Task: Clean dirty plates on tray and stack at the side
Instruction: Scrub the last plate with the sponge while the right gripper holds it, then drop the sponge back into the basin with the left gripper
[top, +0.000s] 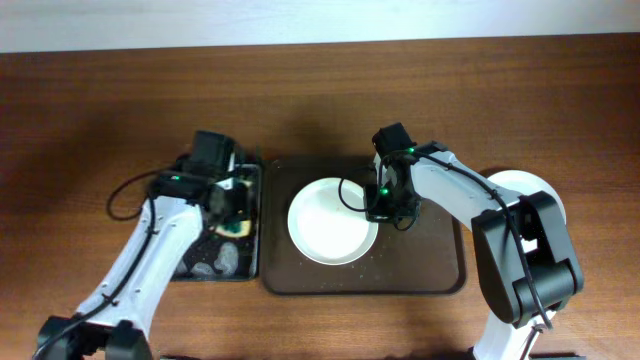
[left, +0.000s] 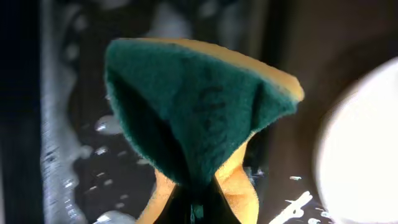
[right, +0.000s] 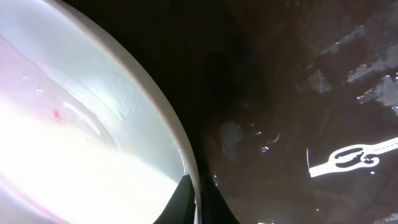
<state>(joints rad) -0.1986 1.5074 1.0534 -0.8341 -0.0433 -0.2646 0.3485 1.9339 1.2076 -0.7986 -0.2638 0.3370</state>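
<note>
The dark brown tray (top: 420, 270) on the desk (top: 100, 100) holds one white plate (top: 325, 225) bearing a faint red speck. The right end effector (right: 198, 200) pinches its right rim, fingers narrow. The left end effector (top: 228, 208) clamps a folded green-and-yellow sponge (left: 199, 106) above the wet black container (top: 215, 268). Beside the tray lies another plate (top: 520, 185), perhaps a stack, half hidden.

The left arm (top: 150, 250) and right arm (top: 455, 190) are white tubes between black joints, ending in the black left gripper (top: 235, 215) and right gripper (top: 375, 212). Thin black cables (top: 125, 195) loop alongside; green lights (top: 408, 153) glow.
</note>
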